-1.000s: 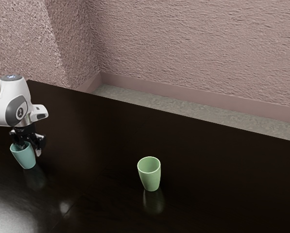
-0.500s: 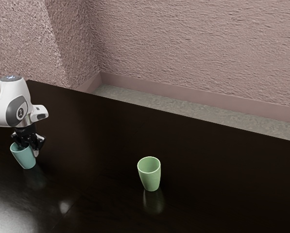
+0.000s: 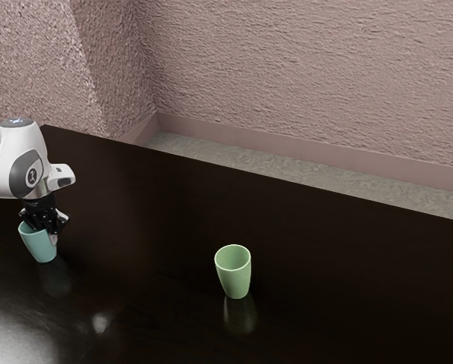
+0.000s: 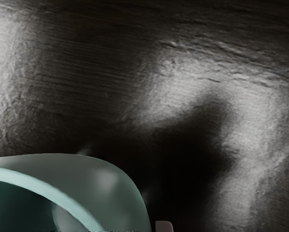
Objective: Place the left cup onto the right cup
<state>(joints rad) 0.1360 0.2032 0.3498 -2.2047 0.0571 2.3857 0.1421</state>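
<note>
My claw [image 3: 42,225] hangs at the far left of the table [image 3: 325,288], down on the teal cup [image 3: 36,246]. It is drawn narrow and pinches the cup's wall at the rim, on the side that faces the exterior view's right. The cup stands upright, its foot on the dark table top.

The green cup [image 3: 233,271] stands upright too, well apart from the teal one, to the exterior view's right and a little nearer. Its mouth is open and a faint reflection lies under it. The exterior view also takes in the pink rough wall [image 3: 325,68] and a grey strip of floor [image 3: 302,171] beyond the table's far edge.

From my wrist I see the teal cup [image 4: 86,193] close under my hand: its pale curved rim and the darker hollow inside. Past it the table [image 4: 183,72] shows fine grain, bright glare patches and a dark shadow.
</note>
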